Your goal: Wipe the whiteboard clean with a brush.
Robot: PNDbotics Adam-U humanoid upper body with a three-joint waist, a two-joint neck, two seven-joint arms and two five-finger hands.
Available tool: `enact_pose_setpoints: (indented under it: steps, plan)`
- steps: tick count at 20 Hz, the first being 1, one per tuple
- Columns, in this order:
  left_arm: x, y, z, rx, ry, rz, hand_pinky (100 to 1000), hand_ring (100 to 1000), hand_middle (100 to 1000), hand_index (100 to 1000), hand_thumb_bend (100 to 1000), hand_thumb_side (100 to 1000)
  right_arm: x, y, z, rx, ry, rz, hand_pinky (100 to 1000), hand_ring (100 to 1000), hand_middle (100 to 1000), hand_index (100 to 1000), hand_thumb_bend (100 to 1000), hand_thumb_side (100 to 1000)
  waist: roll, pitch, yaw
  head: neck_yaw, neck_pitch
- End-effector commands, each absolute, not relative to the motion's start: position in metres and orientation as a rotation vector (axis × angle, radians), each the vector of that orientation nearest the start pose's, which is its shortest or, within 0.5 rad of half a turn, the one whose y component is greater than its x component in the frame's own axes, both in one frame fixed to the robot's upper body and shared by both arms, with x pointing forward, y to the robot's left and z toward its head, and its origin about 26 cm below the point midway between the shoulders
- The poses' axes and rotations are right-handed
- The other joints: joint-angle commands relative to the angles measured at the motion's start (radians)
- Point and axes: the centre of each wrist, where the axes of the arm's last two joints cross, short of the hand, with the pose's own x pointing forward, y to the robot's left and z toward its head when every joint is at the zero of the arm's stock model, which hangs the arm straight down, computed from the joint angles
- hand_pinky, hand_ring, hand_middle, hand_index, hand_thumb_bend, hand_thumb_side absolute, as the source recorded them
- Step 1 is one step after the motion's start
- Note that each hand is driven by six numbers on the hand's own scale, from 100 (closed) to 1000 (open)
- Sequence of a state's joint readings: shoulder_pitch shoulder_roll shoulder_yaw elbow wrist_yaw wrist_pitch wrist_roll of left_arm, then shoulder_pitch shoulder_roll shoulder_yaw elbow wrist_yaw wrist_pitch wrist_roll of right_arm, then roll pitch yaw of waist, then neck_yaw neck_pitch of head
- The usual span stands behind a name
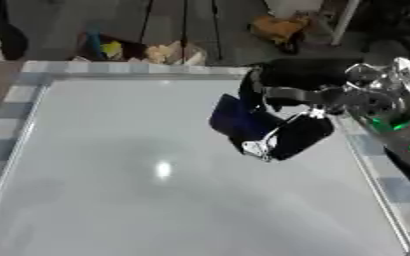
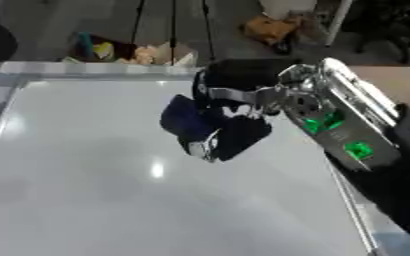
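Whiteboard (image 1: 156, 200) fills most of both views, lying flat and a little askew, its pale surface showing no marks that can be made out and catching one bright spot of reflected light left of centre. A silver frame runs along its far edge and down both sides. Over the upper right part of the board sits the right hand (image 2: 239, 132), black with silver joints, reaching in from the right on a silver forearm (image 2: 335, 120) that carries green lights. Its fingers are curled round a dark blue brush (image 1: 235, 120), which juts out to the left of the hand and tilts down toward the board; the brush does not touch the surface. The hand lies closer to the board's right frame than to its left, and nearer the far edge than the near one. The left hand shows in neither view. Beyond the far edge of the board lies the floor (image 1: 60, 25), with some yellow and tan clutter on it.
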State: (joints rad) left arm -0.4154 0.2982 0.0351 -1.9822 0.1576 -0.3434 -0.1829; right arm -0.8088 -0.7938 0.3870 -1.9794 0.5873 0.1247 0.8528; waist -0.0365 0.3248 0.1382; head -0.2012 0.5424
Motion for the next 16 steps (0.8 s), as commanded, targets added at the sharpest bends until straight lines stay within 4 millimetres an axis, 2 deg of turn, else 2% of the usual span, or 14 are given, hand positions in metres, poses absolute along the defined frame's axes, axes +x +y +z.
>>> enact_pose_setpoints:
  steps: [1, 16]
  plan:
    - [0.308, 0.254, 0.24, 0.168, 3.438, 0.689, 372, 657, 547, 713, 118, 952, 0.297, -0.199, 0.324, -0.858, -1.469, 2.068, 453, 547, 277, 406, 100, 615, 0.004, -0.021, -0.001, 0.006, -0.004]
    - [0.308, 0.253, 0.24, 0.168, 3.438, 0.696, 369, 658, 547, 711, 117, 957, 0.298, -0.181, 0.297, -0.792, -1.386, 2.203, 451, 551, 285, 409, 100, 601, 0.008, -0.011, -0.004, 0.019, 0.004]
